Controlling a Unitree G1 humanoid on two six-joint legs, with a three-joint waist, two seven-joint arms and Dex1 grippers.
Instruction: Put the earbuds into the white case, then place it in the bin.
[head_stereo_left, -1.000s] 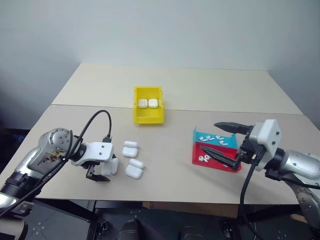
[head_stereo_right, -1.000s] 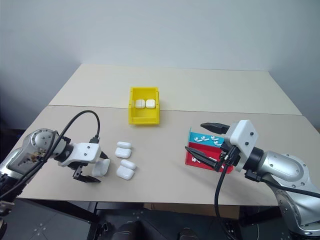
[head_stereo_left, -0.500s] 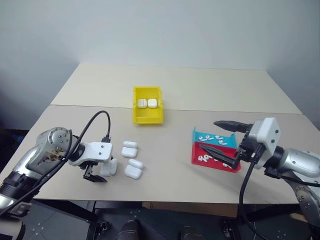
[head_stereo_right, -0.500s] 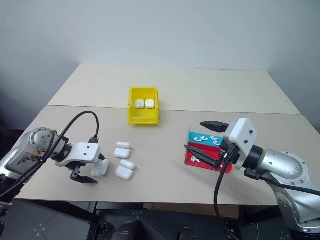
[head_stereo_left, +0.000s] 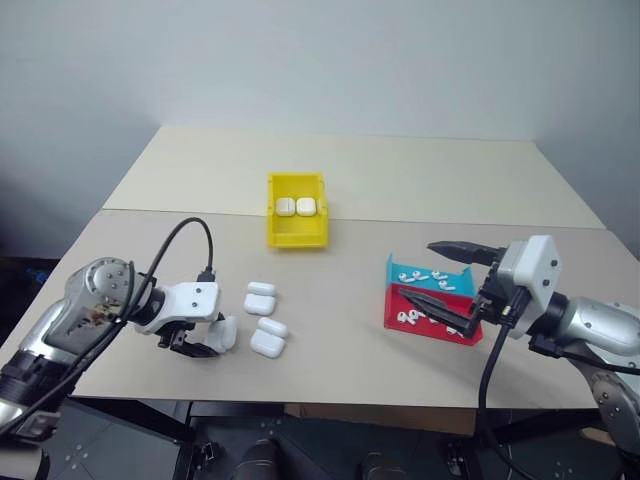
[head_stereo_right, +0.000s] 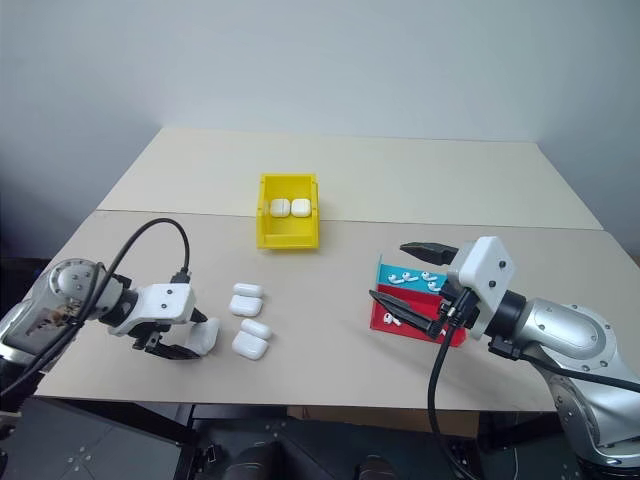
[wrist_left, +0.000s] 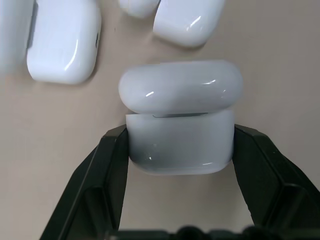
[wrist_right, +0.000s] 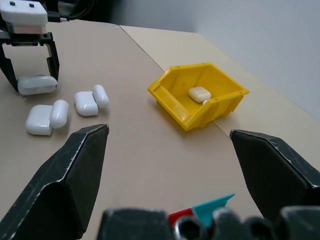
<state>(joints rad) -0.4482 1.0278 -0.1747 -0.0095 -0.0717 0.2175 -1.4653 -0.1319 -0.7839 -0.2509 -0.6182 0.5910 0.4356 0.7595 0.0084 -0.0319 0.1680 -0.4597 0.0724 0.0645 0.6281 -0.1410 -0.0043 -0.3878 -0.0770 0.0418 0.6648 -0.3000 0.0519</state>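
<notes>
My left gripper (wrist_left: 180, 145) is shut on a white case (wrist_left: 180, 125), one black finger on each side of its body, low over the table's near left; it also shows as the case (head_stereo_left: 222, 333). Two more white cases (head_stereo_left: 267, 345) lie just right of it. The yellow bin (head_stereo_left: 297, 236) stands farther back at the middle with two cases (head_stereo_left: 296, 207) inside. Earbuds (head_stereo_left: 437, 272) lie in the trays on the right. My right gripper (head_stereo_left: 420, 272) hangs open over those trays, holding nothing.
A teal tray (head_stereo_left: 398, 272) and a red tray (head_stereo_left: 391, 308) sit one behind the other on the right, both with earbuds. A seam crosses the table under the bin. A black cable loops from my left wrist.
My left gripper's fingers, which stood open around the case, have closed on it, and the wrist has tilted a little. The right arm has kept still.
</notes>
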